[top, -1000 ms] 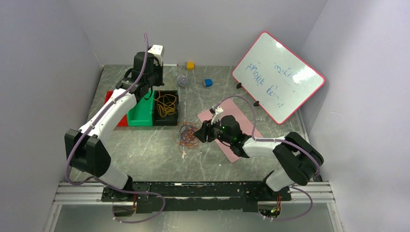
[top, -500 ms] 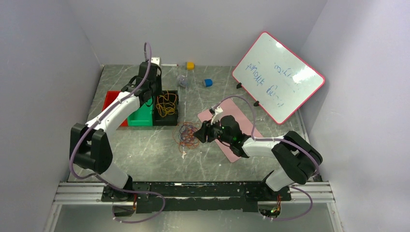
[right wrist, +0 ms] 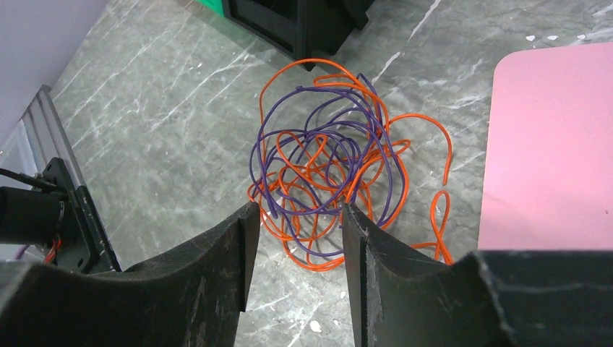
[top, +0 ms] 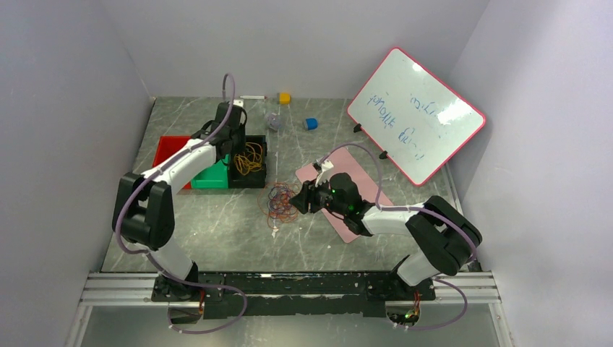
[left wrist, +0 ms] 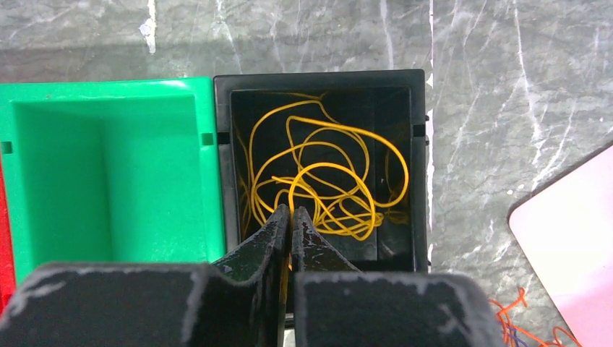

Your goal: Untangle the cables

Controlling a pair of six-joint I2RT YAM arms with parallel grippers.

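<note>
A yellow cable (left wrist: 327, 181) lies coiled inside the black bin (left wrist: 318, 78), which also shows in the top view (top: 250, 157). My left gripper (left wrist: 290, 211) is over the bin's near side, its jaws pressed together with a strand of the yellow cable between them. It is also in the top view (top: 238, 148). An orange and a purple cable (right wrist: 325, 170) lie tangled in one heap on the table (top: 280, 202). My right gripper (right wrist: 296, 210) is open just above the heap's near edge, holding nothing, and also shows in the top view (top: 298, 196).
A green bin (left wrist: 108, 85) stands left of the black bin, and a red bin (top: 168, 148) beyond it. A pink mat (right wrist: 549, 144) lies under the right arm. A whiteboard (top: 416, 114) leans at the back right. A yellow cube (top: 285, 97) and a blue cylinder (top: 310, 123) sit at the back.
My left arm has moved down over the black bin. The right arm and the orange-purple heap have not moved.
</note>
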